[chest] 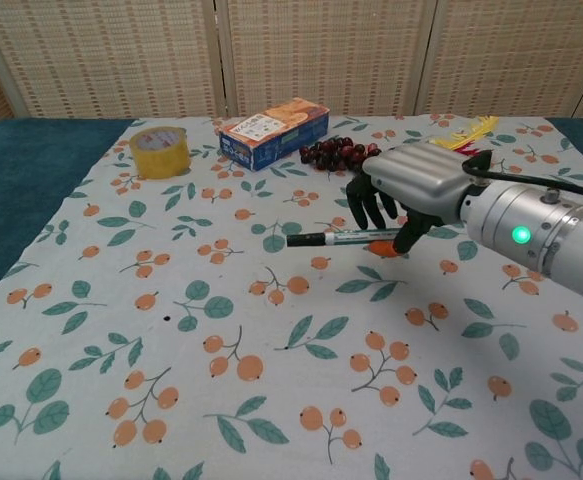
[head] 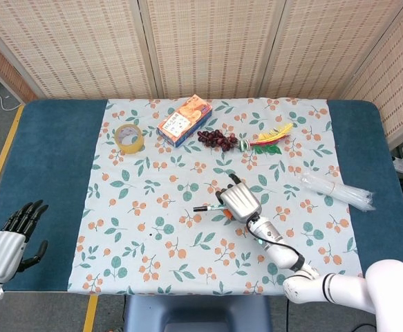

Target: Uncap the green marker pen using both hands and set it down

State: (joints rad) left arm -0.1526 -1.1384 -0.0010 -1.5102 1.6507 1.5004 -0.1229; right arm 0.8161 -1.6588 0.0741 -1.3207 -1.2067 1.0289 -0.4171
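The right hand (chest: 411, 190) is raised above the table, with the back of the hand turned up and its dark fingers (chest: 369, 208) curled downward around the marker pen (chest: 333, 238), which it holds nearly level. Its forearm reaches in from the lower right, and a green light shows on the wrist. The left hand (head: 11, 238) is low at the left edge in the head view, holding nothing, with its fingers apart and pointing up.
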